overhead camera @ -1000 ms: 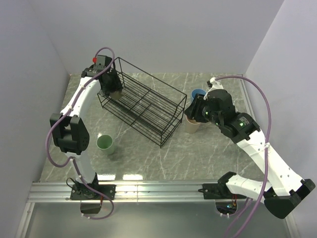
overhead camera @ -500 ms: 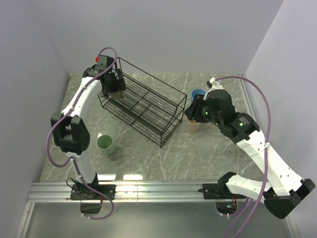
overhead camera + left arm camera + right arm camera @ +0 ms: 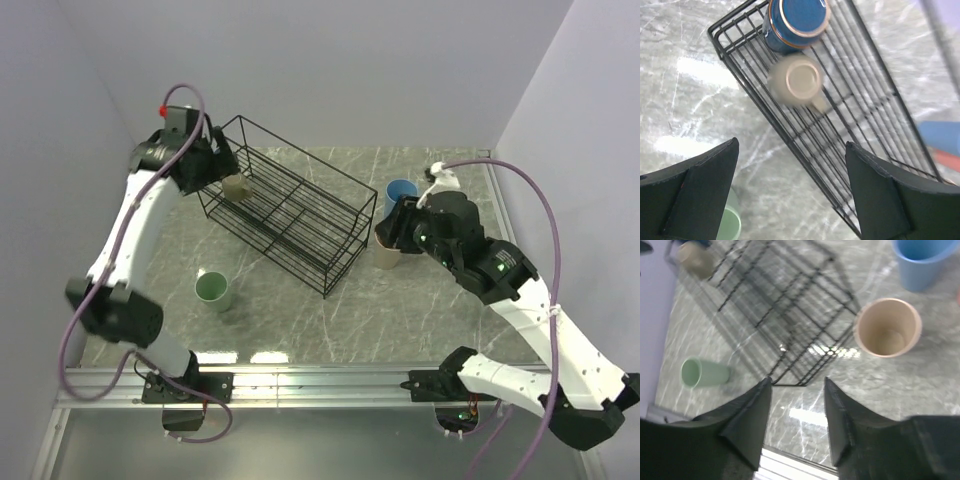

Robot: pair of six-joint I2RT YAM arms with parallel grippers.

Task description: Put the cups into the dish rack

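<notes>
Left claw (image 3: pixel 220 162) hangs over the far-left end of the dish rack (image 3: pixel 290 215), its jaws spread wide with nothing between them. Its wrist camera looks down between the two dark fingers (image 3: pixel 705 175) onto that end of the rack. A dark navy mug (image 3: pixel 795 22) sits there at the very end, and a tan handled mug (image 3: pixel 235 187) is right next to it on the wire floor. The rack runs diagonally across the marbled table (image 3: pixel 400 310), from the far-left corner toward the middle.

A pale-green tumbler (image 3: pixel 213 290) stands mouth up near the table's left edge, on the near side of the rack and apart from it.

Off the rack's right end, a beige cup (image 3: pixel 388 255) stands upright just beside the wire frame. A blue cup (image 3: pixel 400 190) stands behind it toward the far edge. The right claw (image 3: pixel 388 230) hovers above the beige cup with its jaws parted and empty.
</notes>
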